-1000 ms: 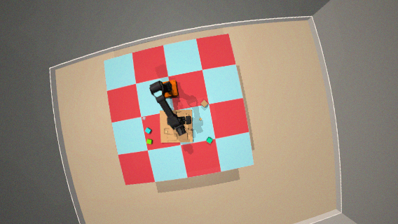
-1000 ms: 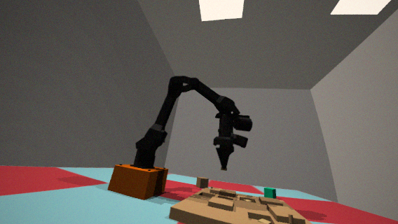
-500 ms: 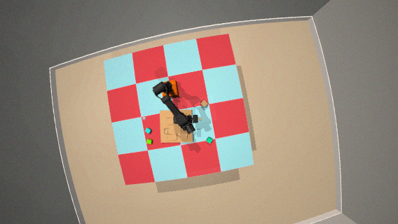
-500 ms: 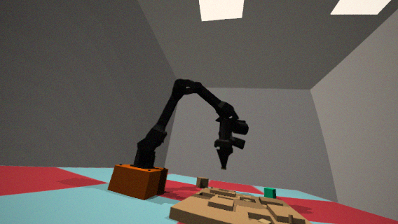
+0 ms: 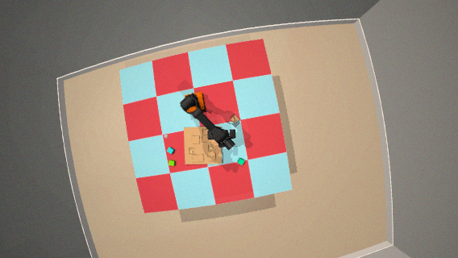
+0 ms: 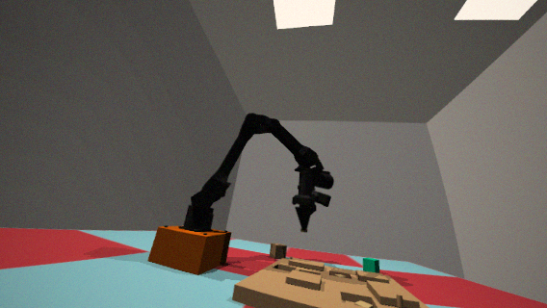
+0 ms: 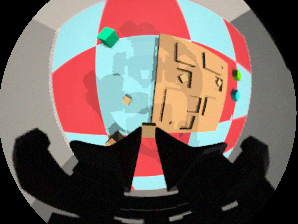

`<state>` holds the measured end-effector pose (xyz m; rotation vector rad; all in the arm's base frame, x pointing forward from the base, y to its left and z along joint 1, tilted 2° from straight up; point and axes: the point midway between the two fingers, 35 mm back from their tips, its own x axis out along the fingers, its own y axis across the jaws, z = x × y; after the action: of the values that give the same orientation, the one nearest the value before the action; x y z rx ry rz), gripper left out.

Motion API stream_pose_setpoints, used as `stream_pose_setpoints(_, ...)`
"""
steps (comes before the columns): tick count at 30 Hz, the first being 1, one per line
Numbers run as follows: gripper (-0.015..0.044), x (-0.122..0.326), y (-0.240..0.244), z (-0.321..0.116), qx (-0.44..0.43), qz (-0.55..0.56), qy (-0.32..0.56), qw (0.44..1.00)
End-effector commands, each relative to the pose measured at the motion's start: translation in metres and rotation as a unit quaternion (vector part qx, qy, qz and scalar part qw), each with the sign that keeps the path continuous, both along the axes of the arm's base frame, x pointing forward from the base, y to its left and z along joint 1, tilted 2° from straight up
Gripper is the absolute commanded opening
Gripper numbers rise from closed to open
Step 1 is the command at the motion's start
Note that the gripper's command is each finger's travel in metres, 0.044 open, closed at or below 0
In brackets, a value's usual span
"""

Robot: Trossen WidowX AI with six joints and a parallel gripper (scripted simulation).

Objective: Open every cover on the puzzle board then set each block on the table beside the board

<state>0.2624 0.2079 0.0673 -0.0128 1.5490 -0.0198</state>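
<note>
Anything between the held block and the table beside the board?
Nothing visible blocks the gap from the held block to the table. A small tan block and larger brown block occupy spots there.

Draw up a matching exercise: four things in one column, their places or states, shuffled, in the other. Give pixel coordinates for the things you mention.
A. Black pincer [image 5: 222, 136] [image 6: 304, 230] [image 7: 148, 129]
B. Lime-green cube [image 5: 172, 163] [image 7: 236, 75]
C. Emerald-green cube [image 5: 241, 161] [image 6: 371, 265] [image 7: 108, 37]
D. Orange base block [image 5: 200, 101] [image 6: 179, 250]

1. Under the arm's foot
2. Beside the cyan cube [image 5: 170, 150] [image 7: 235, 95]
3. Raised, shut on a small tan block [image 7: 148, 132]
4. Across the tan puzzle board [image 5: 189, 139] [image 6: 260, 290] [image 7: 174, 87] from the cyan cube

Pairs: A-3, B-2, C-4, D-1
</note>
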Motion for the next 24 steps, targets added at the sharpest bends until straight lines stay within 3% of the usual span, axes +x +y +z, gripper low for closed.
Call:
stream_pose_setpoints(1, 0.0080, -0.005, 0.014, -0.001, 0.001, -0.001, 0.002, 1.000)
stream_pose_setpoints(14, 0.0080, -0.030, 0.058, -0.003, 0.003, -0.001, 0.003, 1.000)
stream_pose_setpoints(24, 0.0080, -0.031, 0.061, -0.014, 0.003, -0.001, 0.003, 1.000)
